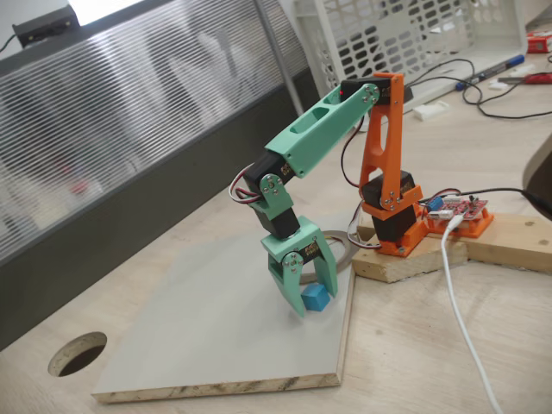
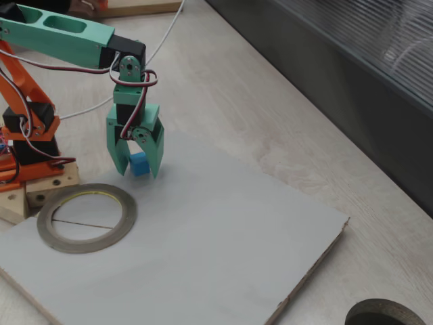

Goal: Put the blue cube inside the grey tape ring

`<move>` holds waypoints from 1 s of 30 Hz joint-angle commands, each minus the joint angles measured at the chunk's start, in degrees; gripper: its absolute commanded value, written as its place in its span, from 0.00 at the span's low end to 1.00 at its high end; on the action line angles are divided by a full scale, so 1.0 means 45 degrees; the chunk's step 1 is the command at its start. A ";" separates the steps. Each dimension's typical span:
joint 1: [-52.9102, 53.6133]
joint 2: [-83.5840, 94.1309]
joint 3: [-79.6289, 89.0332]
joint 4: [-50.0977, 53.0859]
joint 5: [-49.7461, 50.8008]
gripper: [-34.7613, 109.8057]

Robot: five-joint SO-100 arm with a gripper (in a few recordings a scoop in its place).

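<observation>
Just left of centre in both fixed views, the gripper (image 2: 138,169) points straight down with its two green fingers (image 2: 154,150) on either side of the blue cube (image 2: 140,163), still open but closing. Whether the cube rests on the surface or hangs just above it cannot be told; in the view where the arm reaches in from the upper left, a faint shadow lies under it. The cube sits over the pale grey board (image 2: 223,237), which fills the lower middle of that frame. The grey tape ring (image 2: 86,217) lies flat on the board toward the lower left, just beside the cube and below-left of it, with the cube outside its opening. In the other fixed view, the gripper (image 1: 304,295) and the blue cube (image 1: 315,298) stand in the lower centre, and the ring (image 1: 342,251) shows partly behind the fingers, toward the arm's orange base (image 1: 392,216). That base is on a wooden block (image 1: 483,246) at the right. A dark round hole (image 1: 78,354) cuts through the tabletop at the lower left of this view.
</observation>
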 commanded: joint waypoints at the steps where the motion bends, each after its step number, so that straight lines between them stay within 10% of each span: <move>1: -0.0215 0.0234 -0.0215 0.0000 0.0215 0.49; 30: -0.0059 0.3223 -0.0605 -0.0996 0.0215 0.33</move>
